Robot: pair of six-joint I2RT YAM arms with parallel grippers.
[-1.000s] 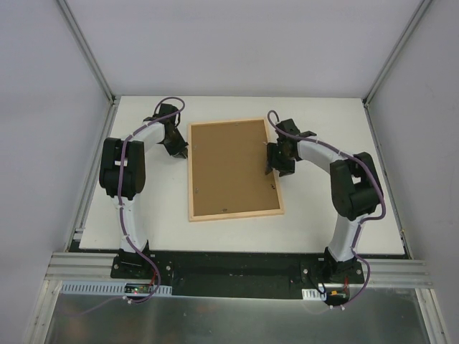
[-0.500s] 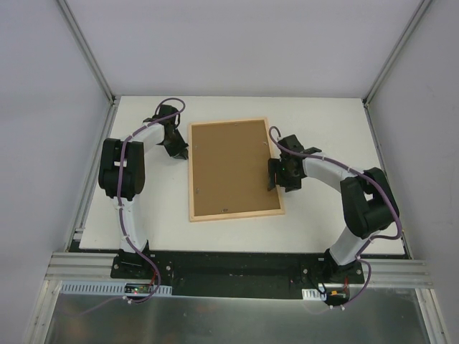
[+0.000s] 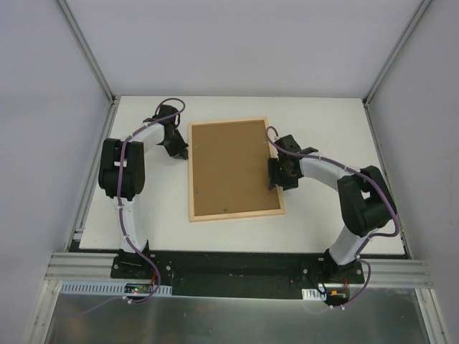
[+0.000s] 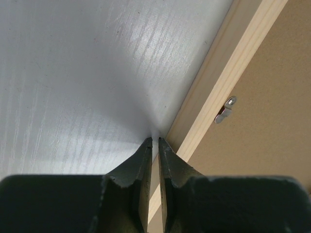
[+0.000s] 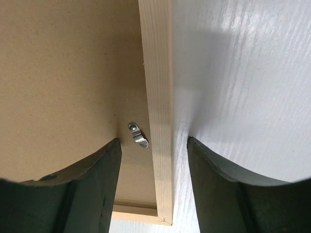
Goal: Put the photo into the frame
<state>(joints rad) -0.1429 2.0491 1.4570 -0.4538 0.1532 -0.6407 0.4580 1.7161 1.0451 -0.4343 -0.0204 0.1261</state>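
The frame (image 3: 234, 213) is lying face down, board (image 3: 229, 168) in, photo hidden. Left fingers (image 4: 136, 179) are pressing together; right fingers (image 5: 82, 194) are standing spread around its edge.

Markings, legible: none. No text, label, brand, number or sign could be read in any view.
- frame (image 3: 237, 213), light wood strips: unprinted.
- backing board (image 3: 231, 168), plain brown, centre of the top view: unprinted.
- small board (image 3: 140, 289) at the left arm's base, lower left of the top view: too small to read.
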